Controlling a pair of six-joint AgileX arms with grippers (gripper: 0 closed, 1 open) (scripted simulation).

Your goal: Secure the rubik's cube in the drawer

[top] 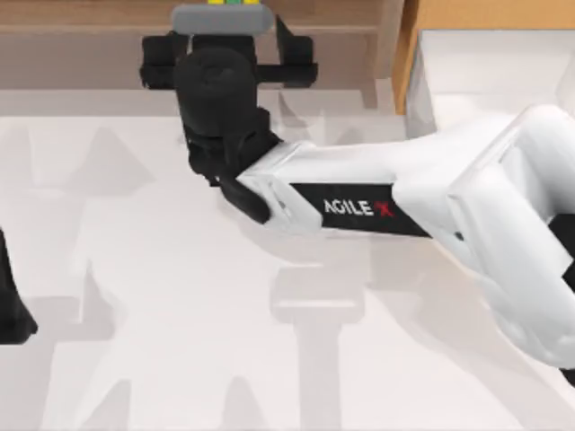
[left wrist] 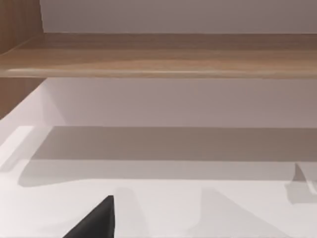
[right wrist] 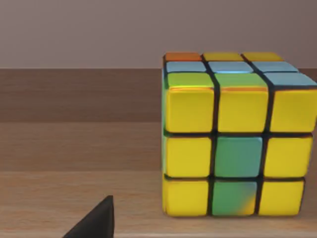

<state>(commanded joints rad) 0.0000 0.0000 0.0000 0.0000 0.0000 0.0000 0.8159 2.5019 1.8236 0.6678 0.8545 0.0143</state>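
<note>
Right arm (top: 467, 206) over table; one rubik's cube (right wrist: 237, 144) on shelf (right wrist: 74, 148); one drawer (top: 409, 63).

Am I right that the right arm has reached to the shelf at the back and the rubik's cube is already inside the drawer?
Not quite. The right end effector is at the shelf, but the rubik's cube sits on the wooden shelf board, as the right wrist view shows, not in the drawer, which stands open at the top view's right.
</note>
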